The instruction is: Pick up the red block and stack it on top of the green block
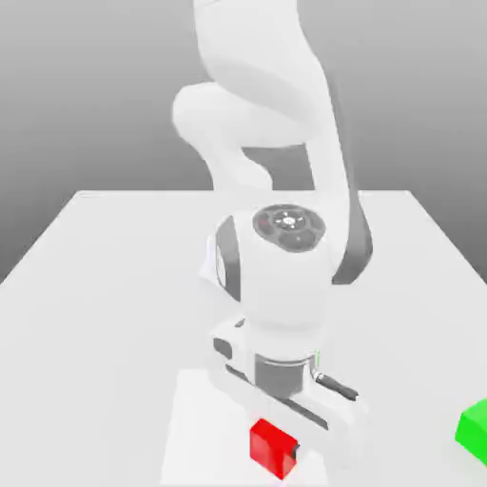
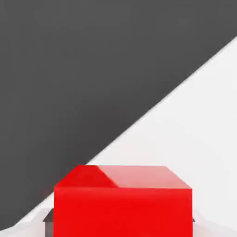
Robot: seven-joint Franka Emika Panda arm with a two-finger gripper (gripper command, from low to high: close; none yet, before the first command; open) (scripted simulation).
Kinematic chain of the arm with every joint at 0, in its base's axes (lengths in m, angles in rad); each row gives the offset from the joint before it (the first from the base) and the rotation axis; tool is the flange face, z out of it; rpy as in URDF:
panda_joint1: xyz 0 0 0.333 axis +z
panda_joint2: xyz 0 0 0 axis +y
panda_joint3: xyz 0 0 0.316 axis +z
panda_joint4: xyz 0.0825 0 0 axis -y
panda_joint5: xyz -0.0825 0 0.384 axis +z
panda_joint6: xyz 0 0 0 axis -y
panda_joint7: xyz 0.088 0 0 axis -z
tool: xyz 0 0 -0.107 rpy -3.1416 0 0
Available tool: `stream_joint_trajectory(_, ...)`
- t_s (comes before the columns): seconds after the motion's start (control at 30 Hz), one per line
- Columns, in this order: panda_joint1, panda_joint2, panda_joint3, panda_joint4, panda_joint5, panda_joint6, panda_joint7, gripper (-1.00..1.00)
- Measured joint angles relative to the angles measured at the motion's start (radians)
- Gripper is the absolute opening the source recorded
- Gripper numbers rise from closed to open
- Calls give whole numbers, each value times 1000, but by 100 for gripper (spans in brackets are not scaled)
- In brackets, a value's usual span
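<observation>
exterior view first: the white franka arm folds forward and down over the white bench (image 1: 105, 285), wrist pointing straight at the surface, and its end effector (image 1: 285, 447) sits low at the near edge around the small glossy red cube (image 1: 273, 447). the red cube looks to be between the fingers, at or just above the bench; i cannot tell if it has lifted. the bright green cube (image 1: 474, 430) waits well apart, at the exterior view's right edge, with nothing on it. so the stacking is not done; carry and placement remain.

hand view now: the red cube (image 2: 122, 203) sits right under the camera, with dark pads touching both its sides, so the end effector appears clamped on it.
</observation>
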Motion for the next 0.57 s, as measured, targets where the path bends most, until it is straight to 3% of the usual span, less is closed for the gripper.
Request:
stream_joint_trajectory(0.3, 213, -1, 198, 141, -47, -167, -33, -100)
stream_joint_trajectory(0.43, 337, 129, 196, 215, -162, -127, 22, -100)
stream_joint_trajectory(0.47, 357, 159, 178, 220, -184, -105, 37, 100)
stream_joint_trajectory(0.57, 357, 159, 178, 220, -184, -105, 37, 100)
